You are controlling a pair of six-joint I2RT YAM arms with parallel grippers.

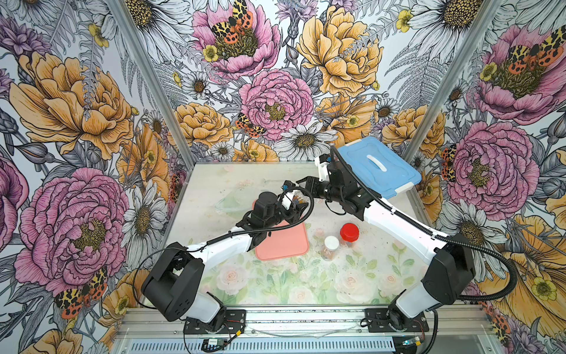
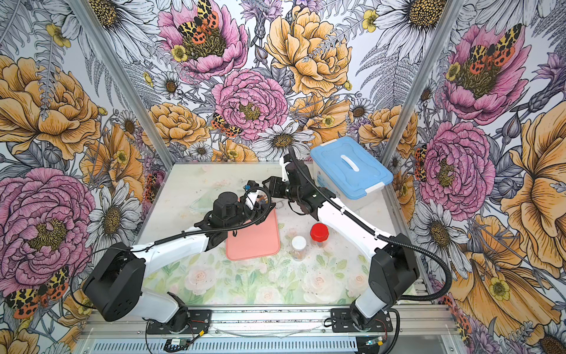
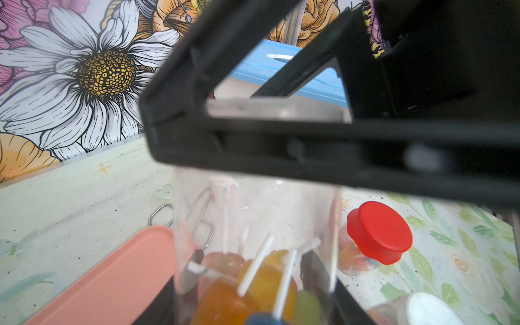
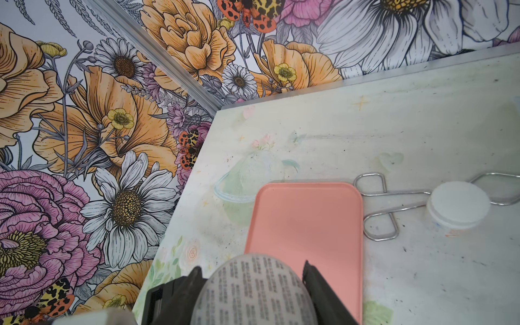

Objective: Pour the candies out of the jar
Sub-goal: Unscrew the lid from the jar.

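My left gripper [image 3: 254, 281] is shut on a clear jar [image 3: 253, 213], held in the air over the far end of the pink tray [image 1: 284, 242]. Inside it lie the candies [image 3: 225, 304]: orange, green and blue heads on white sticks. My right gripper [image 4: 252, 270] meets the jar from the right. Its jaws are shut on either side of the jar's round grey cap [image 4: 253, 292], which carries printed text. In the left wrist view a black finger [image 3: 281, 154] of that gripper crosses the jar's far end. In both top views the two grippers meet at the jar [image 1: 297, 200] [image 2: 260, 200].
A red-lidded jar [image 1: 349, 232] and a white-lidded jar [image 1: 331, 243] stand right of the tray. A blue-lidded box [image 1: 379, 165] fills the back right corner. Metal tongs [image 4: 394, 197] and a small white-capped container [image 4: 458, 202] lie beside the tray. Flowered walls close three sides.
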